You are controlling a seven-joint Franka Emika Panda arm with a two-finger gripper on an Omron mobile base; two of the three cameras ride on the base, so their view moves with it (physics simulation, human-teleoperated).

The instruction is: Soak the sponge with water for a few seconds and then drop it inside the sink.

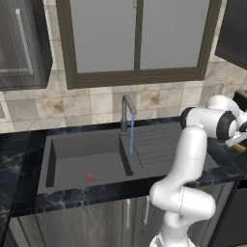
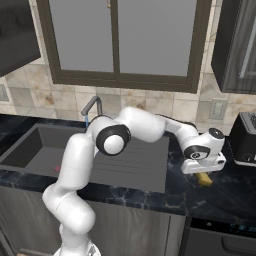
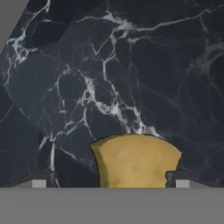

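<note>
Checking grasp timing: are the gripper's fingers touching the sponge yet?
Cannot tell. In the hand view the sponge lies on the countertop between the fingertips, jaws wide; the right one meets its edge in the image, but no contact or gap shows plainly.

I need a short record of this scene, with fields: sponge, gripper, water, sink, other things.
sponge: yellow, lying on the black marbled countertop, right of the sink
gripper: open, low over the sponge, one fingertip on each side
water: thin stream running from the faucet
sink: dark grey, red drain mark in basin
other things: toaster on counter at right
</note>
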